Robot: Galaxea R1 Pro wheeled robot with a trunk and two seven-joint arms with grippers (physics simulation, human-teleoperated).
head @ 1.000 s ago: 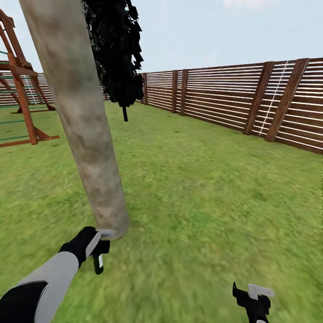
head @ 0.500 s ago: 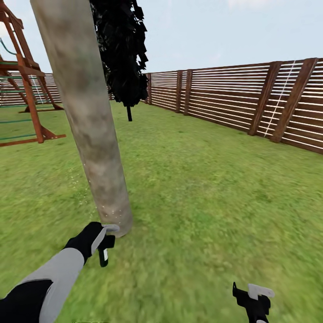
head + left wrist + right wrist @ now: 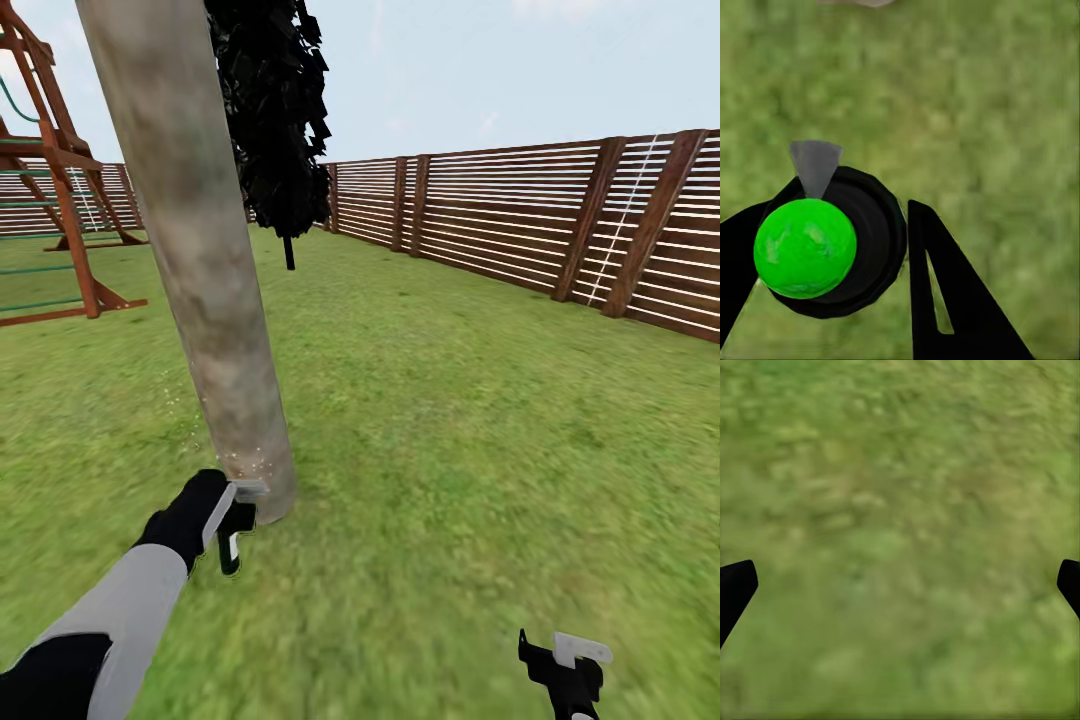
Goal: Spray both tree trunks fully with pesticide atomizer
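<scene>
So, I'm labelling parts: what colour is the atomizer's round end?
Bright green on the pesticide atomizer, clearest in the left wrist view.

a wooden play frame point(image 3: 60, 190) stands far left; a thin black tree point(image 3: 275, 120) beyond

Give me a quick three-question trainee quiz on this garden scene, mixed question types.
1. True or false: the left gripper is shut on the atomizer.
2. The atomizer is closest to: A) the fence B) the trunk C) the wooden play frame.
3. What lies beneath the right gripper?

Key: 1 true; 2 B; 3 grass, with the jaws wide apart and nothing between them.
</scene>
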